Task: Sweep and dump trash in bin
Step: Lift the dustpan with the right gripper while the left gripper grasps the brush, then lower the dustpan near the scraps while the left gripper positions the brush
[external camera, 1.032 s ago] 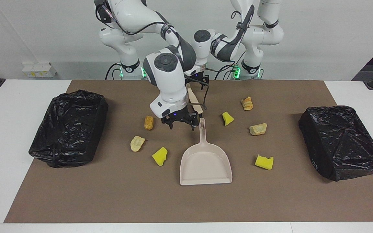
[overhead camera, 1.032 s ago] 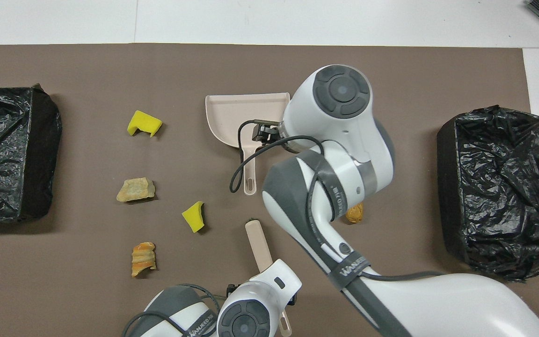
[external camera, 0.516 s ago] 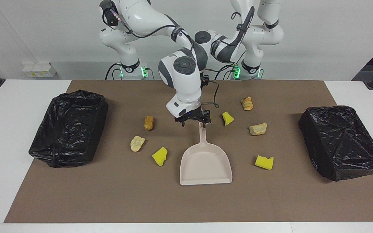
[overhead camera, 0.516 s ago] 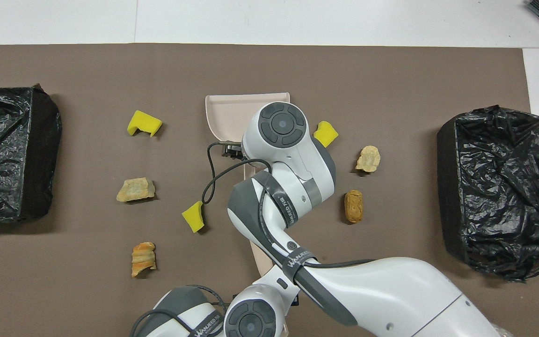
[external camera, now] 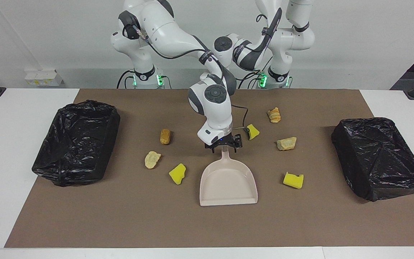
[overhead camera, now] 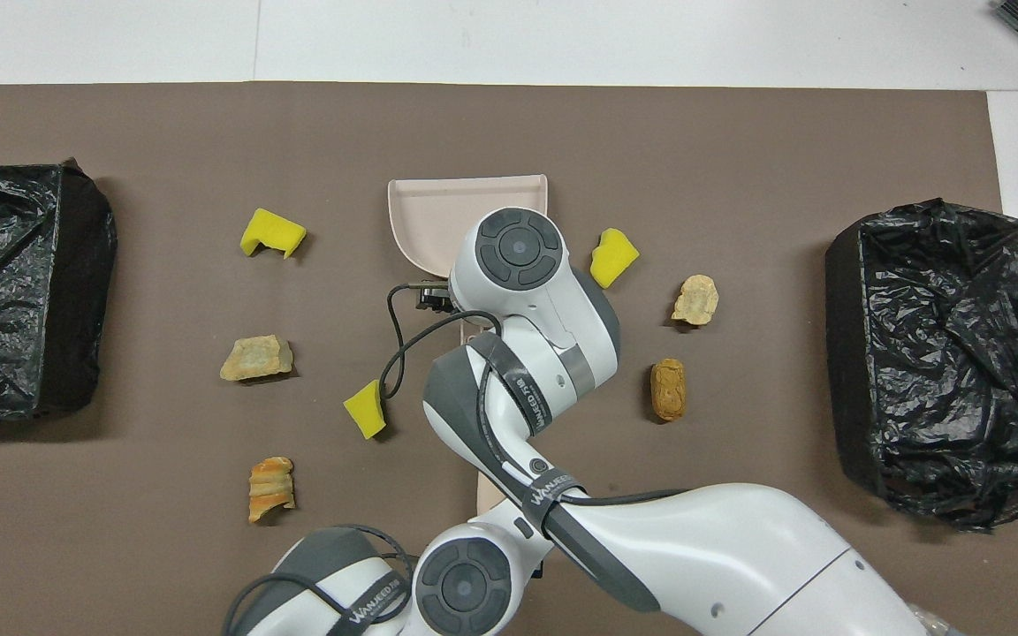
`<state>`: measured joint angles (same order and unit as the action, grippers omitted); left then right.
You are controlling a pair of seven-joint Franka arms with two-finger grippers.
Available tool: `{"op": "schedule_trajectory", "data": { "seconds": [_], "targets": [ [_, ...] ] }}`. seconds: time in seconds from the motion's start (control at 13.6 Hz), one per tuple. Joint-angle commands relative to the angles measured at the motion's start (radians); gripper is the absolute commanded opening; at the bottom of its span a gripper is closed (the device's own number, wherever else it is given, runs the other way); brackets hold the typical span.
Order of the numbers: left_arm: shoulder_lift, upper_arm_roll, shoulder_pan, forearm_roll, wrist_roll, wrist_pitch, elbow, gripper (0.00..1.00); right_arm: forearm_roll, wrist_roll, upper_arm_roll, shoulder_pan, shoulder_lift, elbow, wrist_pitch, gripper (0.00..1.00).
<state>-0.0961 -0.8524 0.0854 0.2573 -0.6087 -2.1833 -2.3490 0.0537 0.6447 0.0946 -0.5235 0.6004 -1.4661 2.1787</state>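
Note:
A beige dustpan (external camera: pixel 228 183) lies flat mid-mat, its handle pointing toward the robots. My right gripper (external camera: pixel 224 146) is down at that handle, open, one finger on each side of it. Several trash scraps lie around: a yellow chunk (external camera: pixel 177 173), a tan lump (external camera: pixel 152 159) and an orange lump (external camera: pixel 165 136) toward the right arm's end, and others such as a yellow chunk (external camera: pixel 293 180) toward the left arm's end. A short piece of the beige brush (overhead camera: pixel 486 484) runs under my left wrist (overhead camera: pixel 465 587). The left gripper is hidden, shut on the brush handle.
Two bins lined with black bags stand on the brown mat, one (external camera: pixel 77 142) at the right arm's end and one (external camera: pixel 379 158) at the left arm's end. Bare mat stretches from the dustpan's mouth to the table edge.
The right gripper swung over from one side and came down astride the dustpan handle. The left gripper closed. Dustpan and scraps have not moved.

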Motion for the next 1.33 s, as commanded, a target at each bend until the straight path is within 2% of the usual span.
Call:
{"op": "schedule_trajectory", "data": {
  "seconds": [0.0, 0.07, 0.15, 0.22, 0.37, 0.44, 0.59, 0.66, 0.81, 1.03, 1.11, 1.25],
  "targets": [
    [-0.127, 0.145, -0.009, 0.0, 0.233, 0.188, 0.022, 0.0, 0.02, -0.017, 0.002, 0.013, -0.027, -0.025, 0.0, 0.34],
    [-0.17, 0.188, -0.012, -0.007, 0.335, 0.236, 0.02, 0.0, 0.018, -0.02, 0.002, 0.011, -0.028, -0.026, 0.0, 0.09],
    [-0.194, 0.247, -0.013, -0.044, 0.451, 0.253, 0.022, 0.0, 0.012, -0.022, 0.002, 0.011, -0.028, -0.028, -0.003, 0.0],
    [-0.2, 0.33, -0.012, -0.078, 0.565, 0.255, 0.022, 0.0, 0.011, -0.022, 0.002, 0.01, -0.028, -0.026, -0.005, 0.0],
    [-0.166, 0.444, -0.022, -0.136, 0.759, 0.229, 0.048, 0.0, 0.003, -0.028, 0.001, 0.014, -0.028, -0.023, -0.008, 0.0],
    [-0.112, 0.516, -0.038, -0.147, 0.879, 0.215, 0.098, 0.0, 0.002, -0.034, -0.001, 0.019, -0.028, -0.019, -0.02, 0.0],
    [-0.027, 0.57, -0.049, -0.176, 1.027, 0.226, 0.202, 0.0, -0.026, -0.122, -0.006, 0.033, -0.057, 0.0, -0.116, 0.0],
    [0.01, 0.591, -0.049, -0.229, 1.067, 0.211, 0.244, 0.0, -0.031, -0.21, -0.004, 0.049, -0.092, -0.002, -0.173, 0.0],
    [0.135, 0.641, -0.049, -0.34, 1.189, 0.208, 0.392, 0.0, -0.031, -0.371, -0.004, 0.088, -0.19, -0.02, -0.284, 0.0],
    [0.32, 0.702, -0.05, -0.401, 1.35, 0.176, 0.601, 0.0, -0.032, -0.676, -0.004, 0.174, -0.335, -0.077, -0.419, 0.0],
    [0.36, 0.717, -0.056, -0.408, 1.426, 0.13, 0.638, 0.0, -0.032, -0.827, -0.006, 0.181, -0.362, -0.117, -0.434, 0.0],
    [0.427, 0.727, -0.076, -0.42, 1.5, 0.033, 0.648, 0.0, -0.034, -1.107, -0.006, 0.204, -0.41, -0.209, -0.425, 0.0]
  ]
}}
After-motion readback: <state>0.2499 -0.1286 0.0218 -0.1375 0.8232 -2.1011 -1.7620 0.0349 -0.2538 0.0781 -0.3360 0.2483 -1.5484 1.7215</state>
